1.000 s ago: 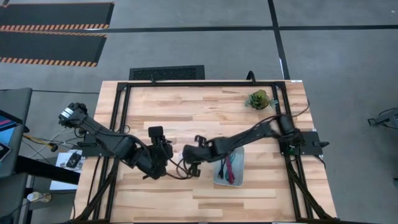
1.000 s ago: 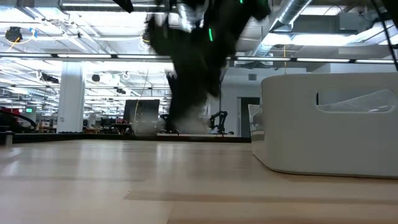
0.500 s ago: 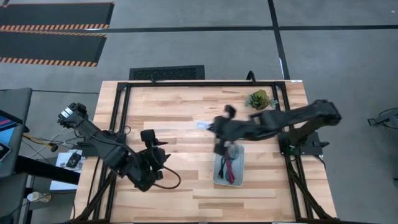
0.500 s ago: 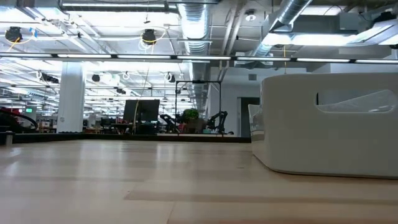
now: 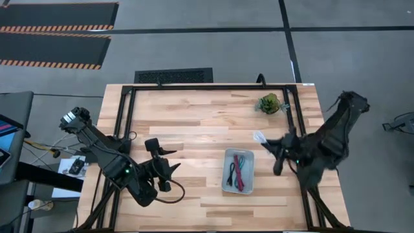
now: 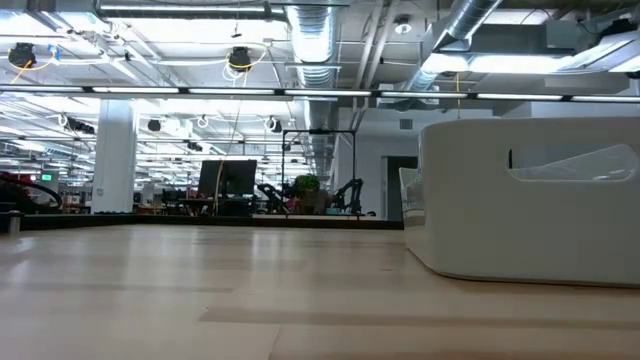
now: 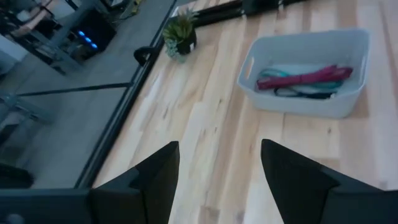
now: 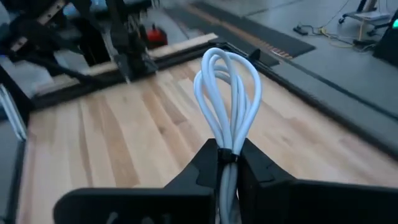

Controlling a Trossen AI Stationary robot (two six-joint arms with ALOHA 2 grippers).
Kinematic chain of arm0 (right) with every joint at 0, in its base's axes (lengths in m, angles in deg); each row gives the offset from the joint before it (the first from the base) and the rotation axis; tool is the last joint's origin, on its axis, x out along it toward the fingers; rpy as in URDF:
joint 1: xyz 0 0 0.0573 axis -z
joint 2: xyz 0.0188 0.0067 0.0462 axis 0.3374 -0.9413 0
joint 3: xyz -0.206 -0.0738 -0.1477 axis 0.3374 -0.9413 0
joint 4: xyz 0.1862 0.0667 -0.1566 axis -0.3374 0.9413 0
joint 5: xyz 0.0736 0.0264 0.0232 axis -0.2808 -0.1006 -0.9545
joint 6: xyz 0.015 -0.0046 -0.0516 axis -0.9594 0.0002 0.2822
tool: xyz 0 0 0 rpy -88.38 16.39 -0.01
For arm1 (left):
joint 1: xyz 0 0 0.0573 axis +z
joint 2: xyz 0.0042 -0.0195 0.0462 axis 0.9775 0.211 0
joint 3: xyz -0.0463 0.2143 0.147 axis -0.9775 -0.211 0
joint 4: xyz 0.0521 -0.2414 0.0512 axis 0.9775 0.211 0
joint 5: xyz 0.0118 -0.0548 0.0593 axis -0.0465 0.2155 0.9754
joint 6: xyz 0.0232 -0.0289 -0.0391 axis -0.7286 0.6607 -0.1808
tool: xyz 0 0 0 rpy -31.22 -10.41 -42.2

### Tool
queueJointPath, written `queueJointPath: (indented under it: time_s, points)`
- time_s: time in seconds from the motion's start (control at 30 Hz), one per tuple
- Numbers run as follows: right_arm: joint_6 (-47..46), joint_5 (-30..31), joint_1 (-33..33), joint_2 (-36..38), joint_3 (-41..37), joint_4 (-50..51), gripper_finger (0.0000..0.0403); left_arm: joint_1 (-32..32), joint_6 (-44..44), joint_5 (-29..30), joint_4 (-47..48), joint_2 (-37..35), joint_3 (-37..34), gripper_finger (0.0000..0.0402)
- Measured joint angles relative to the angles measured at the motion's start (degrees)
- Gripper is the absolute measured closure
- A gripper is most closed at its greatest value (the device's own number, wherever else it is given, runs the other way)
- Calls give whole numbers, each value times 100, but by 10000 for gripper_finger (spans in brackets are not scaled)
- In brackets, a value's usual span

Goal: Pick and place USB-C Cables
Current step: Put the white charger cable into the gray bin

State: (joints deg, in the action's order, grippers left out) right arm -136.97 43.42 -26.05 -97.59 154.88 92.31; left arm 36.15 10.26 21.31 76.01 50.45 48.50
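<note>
While a second ago both arms crowded the middle of the table, the right gripper now hangs over the table's right side, between the pale tray and the small green plant, its fingers pinched tight on the white cable. That cable is a slim bundle of glossy white loops, bound low down by a dark tie just where the two dark fingers clamp it, and its rounded loops fan upward from the grip. From above it shows only as a small white tuft at the gripper's tip.

Meanwhile the left gripper has stayed to the left of the table's middle, its fingers spread wide with nothing between them. Where the low view was filled by a dark, blurred arm, it now shows only bare wood and the tray's pale wall.

Inside the tray lie the other three bundles side by side: the teal cable, the dark red cable and the black cable, each thin and looped lengthwise.
</note>
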Motion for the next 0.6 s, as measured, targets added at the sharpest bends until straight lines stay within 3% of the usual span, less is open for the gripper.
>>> queueJointPath:
  time_s: [0.13, 0.3, 0.4, 0.53, 0.6]
  points:
    - [-1417, 983, -811, 242, -1449, -744, 369, 0, -36, -9, -363, 0, 0, 187]
    - [-1724, 1915, -1096, 34, -2756, -2634, 367, 0, -368, 31, -1276, -1, -259, 187]
    - [-1580, 2030, -989, -184, -3112, -3495, 365, 95, -662, -183, -2080, 0, -603, 187]
    - [-1142, 2011, -733, -508, -3195, -4380, 369, 519, -1300, -1060, -3664, 9, -1335, 187]
    - [-654, 1690, -535, -597, -3195, -4893, 369, 823, -1727, -1685, -4865, 7, -1732, 187]
